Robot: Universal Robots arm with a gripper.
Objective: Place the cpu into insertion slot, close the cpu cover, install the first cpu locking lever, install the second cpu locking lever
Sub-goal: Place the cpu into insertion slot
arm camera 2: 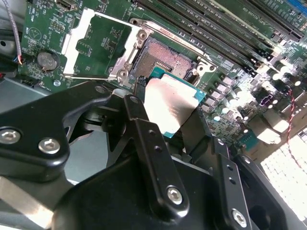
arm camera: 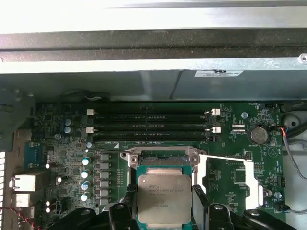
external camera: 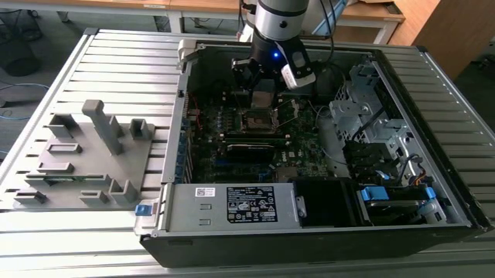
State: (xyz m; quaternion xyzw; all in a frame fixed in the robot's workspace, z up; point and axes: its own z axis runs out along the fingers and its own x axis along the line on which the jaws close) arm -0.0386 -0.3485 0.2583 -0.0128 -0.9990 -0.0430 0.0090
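Black metal gripper [arm camera 2: 169,125], clenched on two opposite edges of the small flat square cpu [arm camera 2: 170,106] with its silvery-grey metal top, carries the chip face-up and roughly level in both wrist views. Just beyond and beneath it sits the square dark insertion slot [arm camera 2: 165,60] with its metal rim, partly uncovered, so the chip looks offset toward the gripper and apparently not seated. Doing this well likely means squaring the chip's edges to the rim, centring it, then lowering straight without sliding across the contacts. Farther off, the thin silvery square-framed cpu cover [arm camera 2: 72,45] lies flipped open beside the slot, clear of the path.
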